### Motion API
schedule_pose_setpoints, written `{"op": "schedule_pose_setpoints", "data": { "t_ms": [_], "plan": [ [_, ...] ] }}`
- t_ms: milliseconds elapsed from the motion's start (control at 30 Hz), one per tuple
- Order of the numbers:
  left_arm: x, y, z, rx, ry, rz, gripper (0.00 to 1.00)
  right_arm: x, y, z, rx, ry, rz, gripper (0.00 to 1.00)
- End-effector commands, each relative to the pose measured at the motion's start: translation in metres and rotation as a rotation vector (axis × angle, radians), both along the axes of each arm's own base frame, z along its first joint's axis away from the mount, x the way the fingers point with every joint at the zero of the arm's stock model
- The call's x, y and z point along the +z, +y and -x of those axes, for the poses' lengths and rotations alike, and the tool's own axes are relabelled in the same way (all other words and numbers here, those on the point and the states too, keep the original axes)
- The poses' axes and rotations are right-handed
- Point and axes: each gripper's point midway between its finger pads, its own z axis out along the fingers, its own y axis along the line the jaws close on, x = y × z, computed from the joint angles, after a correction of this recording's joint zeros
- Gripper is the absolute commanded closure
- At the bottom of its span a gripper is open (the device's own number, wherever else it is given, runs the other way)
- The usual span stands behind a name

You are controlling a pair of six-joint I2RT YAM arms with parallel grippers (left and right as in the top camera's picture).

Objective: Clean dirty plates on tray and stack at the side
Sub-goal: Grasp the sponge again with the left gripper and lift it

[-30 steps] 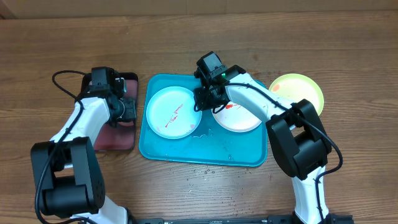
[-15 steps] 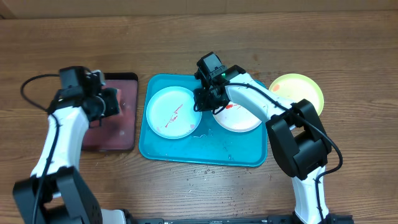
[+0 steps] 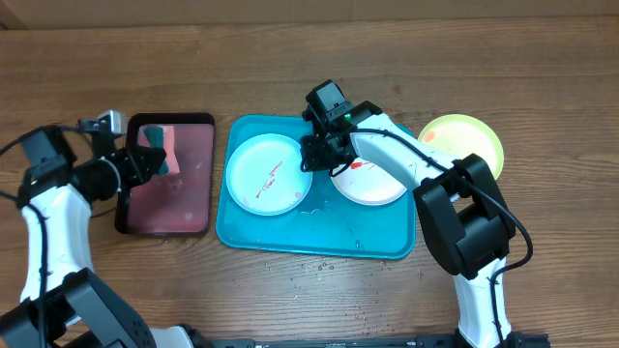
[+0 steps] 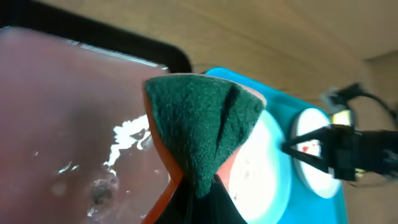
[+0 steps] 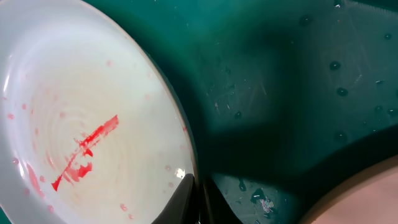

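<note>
The right gripper [image 5: 196, 194] pinches the rim of the light blue plate [image 5: 93, 124] at its fingertips, while the left gripper [image 3: 143, 164] clamps a sponge [image 4: 202, 134].

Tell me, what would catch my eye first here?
Red smears on two plates in the teal tray at centre: the light blue plate, its rim pinched by the right gripper, and the white plate. At left, the left gripper holds a green sponge above a black tray.
</note>
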Motion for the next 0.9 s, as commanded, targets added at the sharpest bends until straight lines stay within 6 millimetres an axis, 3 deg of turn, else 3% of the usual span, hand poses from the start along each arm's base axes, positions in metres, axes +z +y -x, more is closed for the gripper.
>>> {"op": "schedule_pose_setpoints", "data": {
  "t_ms": [0,867],
  "plan": [
    [0.039,-0.015,0.000,-0.142,-0.200,0.062,0.96,-0.002,0.004,0.000,0.003,0.002,-0.006,0.94],
    [0.050,-0.021,0.001,-0.175,-0.255,0.110,0.96,-0.001,0.004,0.000,0.003,-0.001,-0.008,0.95]
  ]
}}
